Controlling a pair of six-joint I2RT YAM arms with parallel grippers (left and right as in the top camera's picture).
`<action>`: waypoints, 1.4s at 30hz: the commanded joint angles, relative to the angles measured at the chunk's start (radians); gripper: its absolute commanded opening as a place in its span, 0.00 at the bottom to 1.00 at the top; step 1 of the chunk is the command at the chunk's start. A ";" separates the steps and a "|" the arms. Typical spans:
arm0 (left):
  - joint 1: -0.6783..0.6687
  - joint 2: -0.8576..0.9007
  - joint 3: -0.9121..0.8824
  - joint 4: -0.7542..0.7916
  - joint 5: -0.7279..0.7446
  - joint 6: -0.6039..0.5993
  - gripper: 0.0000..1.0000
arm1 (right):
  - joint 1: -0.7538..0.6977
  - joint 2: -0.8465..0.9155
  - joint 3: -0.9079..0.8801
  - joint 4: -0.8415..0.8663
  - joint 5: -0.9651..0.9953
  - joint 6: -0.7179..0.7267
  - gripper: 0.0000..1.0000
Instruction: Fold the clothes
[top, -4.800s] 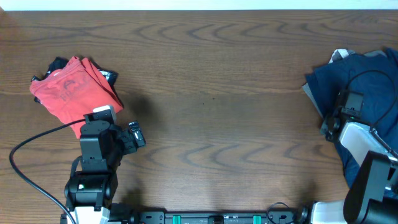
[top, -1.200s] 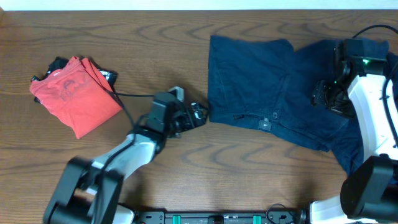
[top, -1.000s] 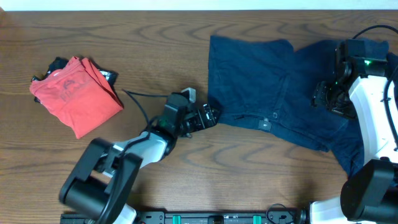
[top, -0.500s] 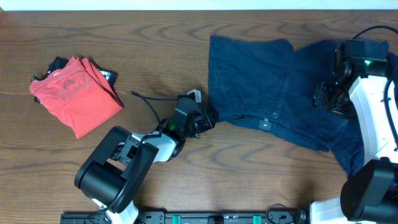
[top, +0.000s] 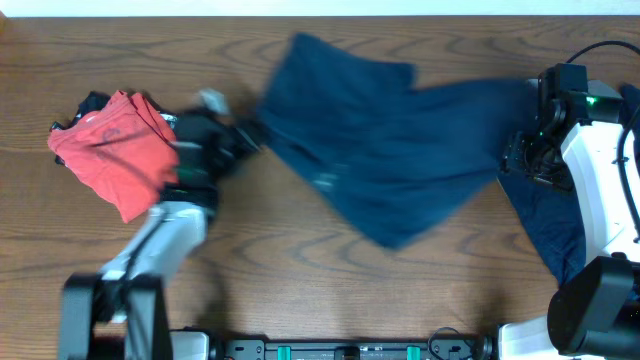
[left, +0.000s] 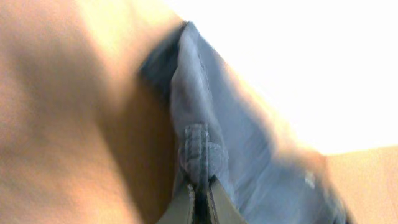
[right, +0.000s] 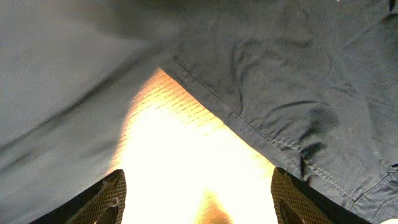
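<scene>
The clothes in hand are navy-blue trousers (top: 390, 150), blurred with motion and stretched across the middle of the table. My left gripper (top: 248, 138) is at their left edge, shut on a fold of the navy cloth (left: 202, 146); in the left wrist view my left gripper (left: 200, 202) pinches it between its closed fingers. My right gripper (top: 522, 160) hovers over the trousers' right end. It (right: 199, 202) stands open, with bright bare table between its fingers (right: 104, 200) and navy cloth (right: 280, 74) spread beyond them.
A folded red garment (top: 112, 150) lies on a dark one at the far left, just behind my left arm. More navy cloth (top: 545, 225) lies rumpled under my right arm at the right edge. The table's far edge (top: 320, 14) runs along the top.
My left gripper has shut on the trousers' left edge and swung left, dragging the trousers across the table toward the red garment. The right arm has risen and its gripper has opened.
</scene>
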 joint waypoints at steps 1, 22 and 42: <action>0.119 -0.080 0.131 -0.072 0.021 0.028 0.08 | -0.010 -0.021 0.007 0.000 0.006 -0.019 0.77; 0.100 -0.081 0.114 -1.336 0.137 0.150 0.98 | 0.096 -0.018 -0.074 0.127 -0.394 -0.130 0.86; -0.071 -0.082 -0.119 -0.930 -0.092 -0.095 0.25 | 0.311 -0.015 -0.473 0.807 -0.381 0.207 0.84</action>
